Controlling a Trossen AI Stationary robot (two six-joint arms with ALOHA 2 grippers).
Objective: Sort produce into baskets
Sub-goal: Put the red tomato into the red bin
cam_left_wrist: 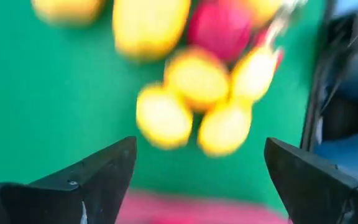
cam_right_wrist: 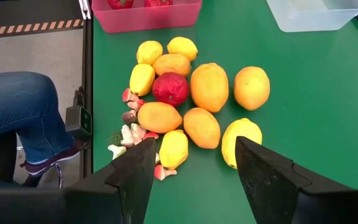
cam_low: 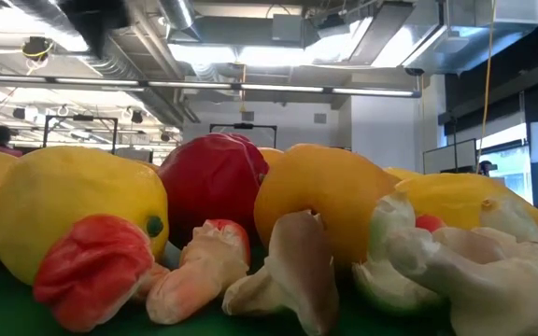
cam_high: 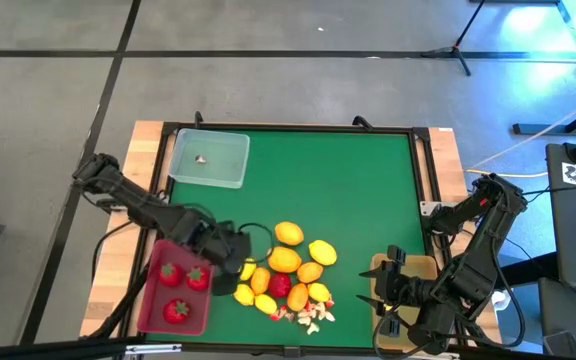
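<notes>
On the green worktop (cam_high: 348, 190), three strawberries are already sorted into the pink-red basket (cam_high: 153, 305) at the front-left corner. The clear basket (cam_high: 230, 160) holds one bit. The lemon pile (cam_high: 286, 262) remains unsorted. Left gripper (cam_high: 230, 258) and right gripper (cam_high: 380, 290) are spread, empty.

Green mat (cam_high: 338, 190); pinkish-red tray (cam_high: 155, 300) with red strawberries (cam_high: 177, 310); clear tray (cam_high: 209, 158); yellow and orange lemons (cam_right_wrist: 209, 86); one red fruit (cam_right_wrist: 169, 89)
</notes>
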